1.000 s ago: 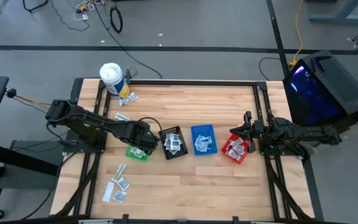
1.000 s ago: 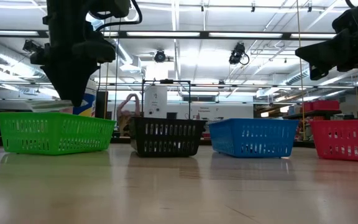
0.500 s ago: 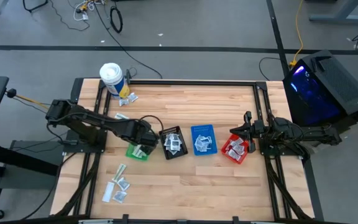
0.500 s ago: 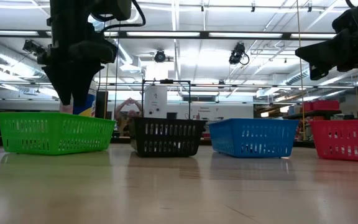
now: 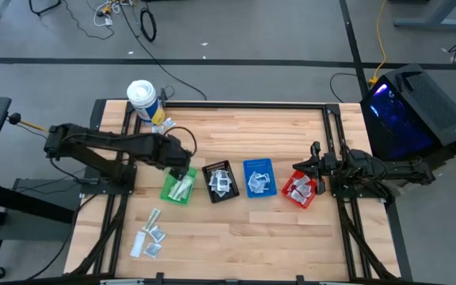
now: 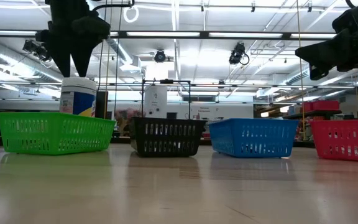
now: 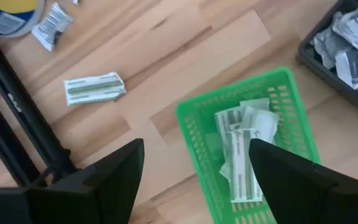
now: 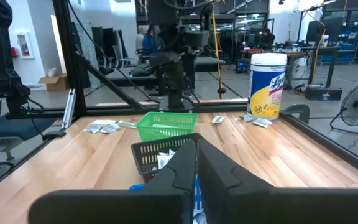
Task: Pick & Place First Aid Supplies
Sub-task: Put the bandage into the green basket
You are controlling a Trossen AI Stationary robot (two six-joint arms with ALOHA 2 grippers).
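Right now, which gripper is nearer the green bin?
Left. The left gripper hangs open just above the green bin, at its far edge. The right gripper waits shut across the table, by the red bin.

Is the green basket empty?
No, the left wrist view shows several white, green-printed packets lying inside the green basket.
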